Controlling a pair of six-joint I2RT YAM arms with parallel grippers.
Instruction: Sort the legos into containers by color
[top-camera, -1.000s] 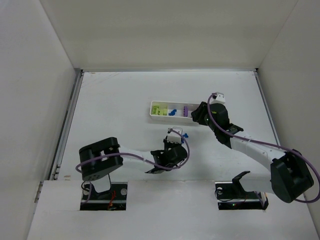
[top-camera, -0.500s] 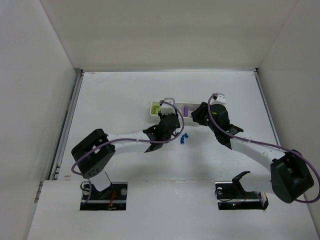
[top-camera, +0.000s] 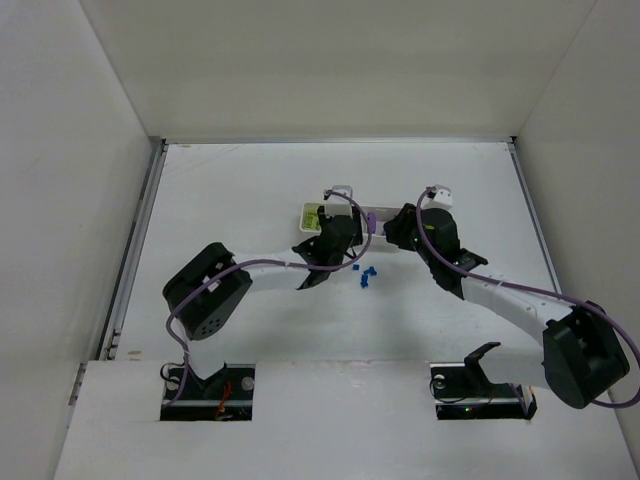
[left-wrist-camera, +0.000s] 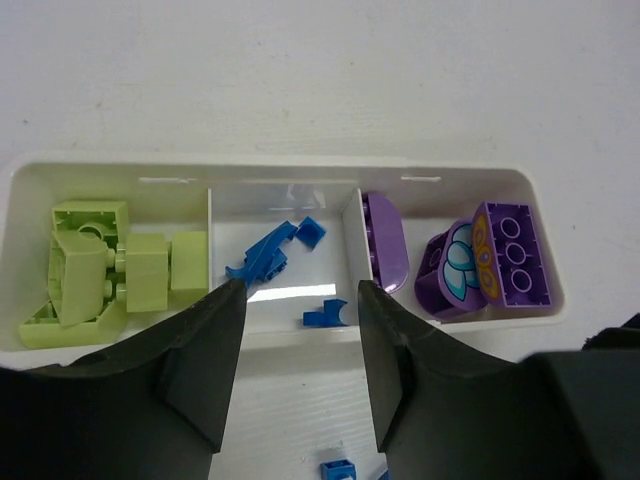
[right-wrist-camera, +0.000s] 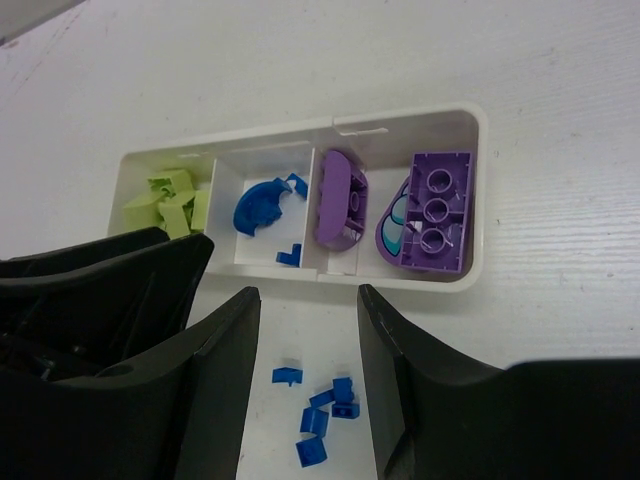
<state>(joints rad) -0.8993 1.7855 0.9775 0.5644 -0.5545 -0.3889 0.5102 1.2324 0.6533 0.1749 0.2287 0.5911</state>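
The white tray (left-wrist-camera: 300, 163) holds lime-green bricks (left-wrist-camera: 100, 270) at its left end, blue pieces (left-wrist-camera: 265, 258) in the middle and purple bricks (left-wrist-camera: 505, 255) on the right. My left gripper (left-wrist-camera: 300, 290) is open and empty, its fingers over the tray's near wall at the blue compartment. In the top view it (top-camera: 345, 228) covers the tray's middle. Several loose blue bricks (right-wrist-camera: 325, 405) lie on the table just in front of the tray (right-wrist-camera: 400, 115). My right gripper (right-wrist-camera: 307, 293) is open and empty above them, near the tray's right end (top-camera: 397, 232).
The loose blue bricks also show in the top view (top-camera: 365, 275), between the two arms. The left gripper's black body (right-wrist-camera: 90, 290) fills the left of the right wrist view. White walls enclose the table on three sides.
My left gripper has moved from beside the loose blue bricks up to the tray's middle compartment. The right arm has barely moved.
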